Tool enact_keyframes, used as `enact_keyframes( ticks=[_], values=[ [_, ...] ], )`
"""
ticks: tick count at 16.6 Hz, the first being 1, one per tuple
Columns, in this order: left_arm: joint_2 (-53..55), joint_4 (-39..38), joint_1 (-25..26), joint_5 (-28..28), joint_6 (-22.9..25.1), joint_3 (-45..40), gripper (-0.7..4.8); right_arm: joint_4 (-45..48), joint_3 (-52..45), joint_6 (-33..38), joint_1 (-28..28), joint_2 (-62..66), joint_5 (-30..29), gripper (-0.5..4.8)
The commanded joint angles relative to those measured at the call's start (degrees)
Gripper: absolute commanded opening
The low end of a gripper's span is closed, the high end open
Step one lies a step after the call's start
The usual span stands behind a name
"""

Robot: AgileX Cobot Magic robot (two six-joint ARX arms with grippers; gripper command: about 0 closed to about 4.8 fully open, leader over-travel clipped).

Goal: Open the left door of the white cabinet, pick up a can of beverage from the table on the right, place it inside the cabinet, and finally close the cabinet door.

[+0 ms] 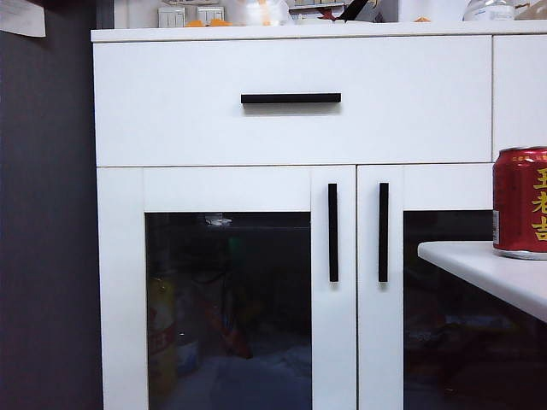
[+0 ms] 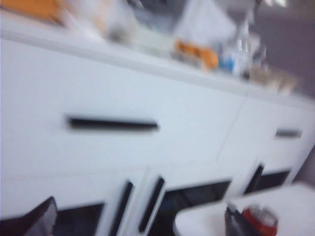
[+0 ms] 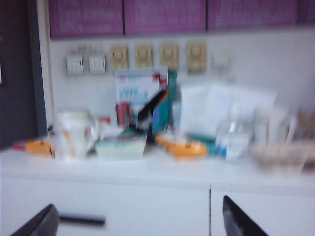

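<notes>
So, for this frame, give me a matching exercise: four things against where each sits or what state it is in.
Things:
1. left door
2. can of beverage
3. drawer handle
4. right gripper

Places or states:
A. horizontal black bar above the doors
B. open, facing the clutter on top of the white cabinet
C. shut, with its handle on its right edge
D. standing upright on the table

Pairs: 1-C, 2-D, 3-A, 4-B

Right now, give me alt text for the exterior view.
A white cabinet fills the view, both glass doors shut; the left door has its black handle on its right edge. A red can stands on the table corner at right. No gripper shows here.
</notes>
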Motion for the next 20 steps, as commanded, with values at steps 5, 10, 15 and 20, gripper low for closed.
enact_keyframes(
  ticks=[5,10,15,20],
  values=[
    [29.42,9.79,-6.62,-7.63,0.46,12.13,4.40,-3.80,-0.02,0.57,-0.02,6.01,0.00,4.31],
    [44.09,9.79,-6.80,-10.86,0.46,23.17,4.39,-2.16,-0.07,0.28,0.04,11.28,-1.44,4.31],
    [58.34,9.88,-7.98,-12.66,-3.58,33.79,4.39,1.49,-1.44,-1.75,-0.13,12.37,-1.25,4.31],
    [70.69,8.76,-9.27,-17.16,-2.38,47.19,4.39,4.44,-6.21,-0.90,0.00,12.20,-0.72,4.31]
  ],
)
